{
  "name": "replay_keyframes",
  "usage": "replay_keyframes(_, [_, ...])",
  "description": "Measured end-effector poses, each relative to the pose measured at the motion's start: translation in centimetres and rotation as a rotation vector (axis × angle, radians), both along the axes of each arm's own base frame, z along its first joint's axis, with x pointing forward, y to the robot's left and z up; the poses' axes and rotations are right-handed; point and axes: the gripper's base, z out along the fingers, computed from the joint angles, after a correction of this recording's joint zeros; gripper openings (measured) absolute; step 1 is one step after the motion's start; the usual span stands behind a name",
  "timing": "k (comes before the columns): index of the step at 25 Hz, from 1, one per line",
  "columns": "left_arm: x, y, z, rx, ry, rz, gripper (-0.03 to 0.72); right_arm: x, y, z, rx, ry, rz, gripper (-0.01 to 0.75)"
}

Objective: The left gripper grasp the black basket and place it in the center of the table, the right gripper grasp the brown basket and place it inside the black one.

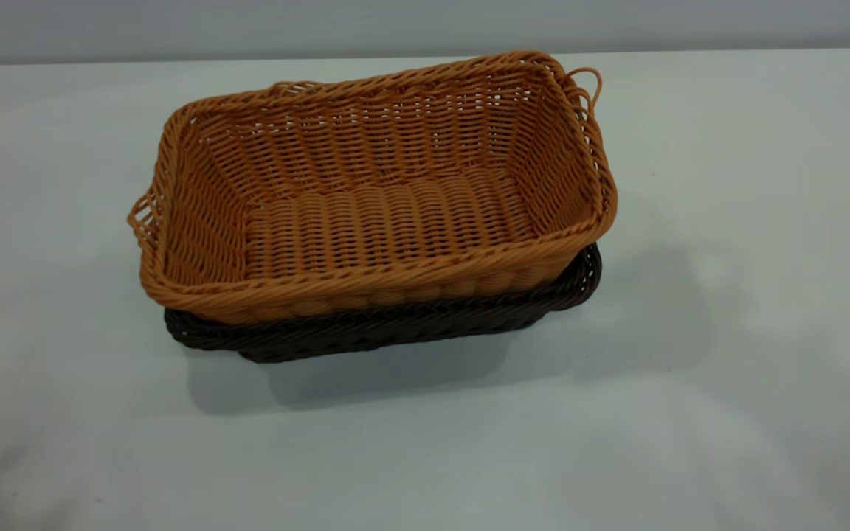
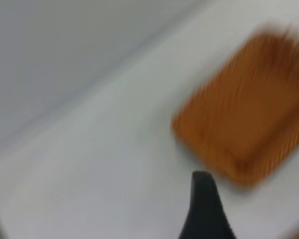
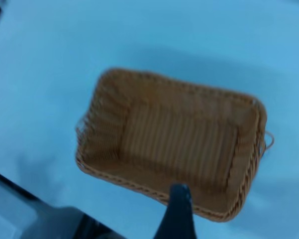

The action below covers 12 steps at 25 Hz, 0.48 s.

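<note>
The brown basket (image 1: 373, 192) sat nested inside the black basket (image 1: 395, 324) mid-surface (image 1: 727, 369), long axis across. Both claws hung clear of it, holding nothing; their finger state was unclear.

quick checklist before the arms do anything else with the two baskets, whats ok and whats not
1. Brown basket nested in the black basket: ok, though it sits high and tilted, with the black rim showing along the near side and around the right corner.
2. Stack near the middle of the table: ok in the exterior view.
3. Both baskets released: ok; neither arm touches them in any view.
4. Left end effector clear of the stack: ok, off to one side; open or shut: cannot tell.
5. Right end effector clear: ok, above the brown basket; open or shut: cannot tell.
</note>
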Motion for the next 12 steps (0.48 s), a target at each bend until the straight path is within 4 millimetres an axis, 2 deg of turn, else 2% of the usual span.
replay_keyframes(4, [0.0,0.8,-0.1,-0.027,0.012,0.132,0.453,-4.5,-1.5,3.2,0.039,-0.112,-0.008,0.565])
replay_keyframes(7, [-0.5,1.0,-1.0,-0.035,0.03,0.146,0.453,-7.8,-2.8,3.3,0.029,-0.145,-0.018,0.565])
replay_keyframes(11, [-0.8,1.1,-3.6,-0.002,0.094,0.15,0.453,-11.4,-4.5,0.0,-0.038,-0.102,-0.041,0.565])
replay_keyframes(12, [-0.9,1.2,-4.3,0.007,0.112,0.152,0.453,-12.1,-4.8,-1.3,-0.062,-0.075,-0.046,0.565])
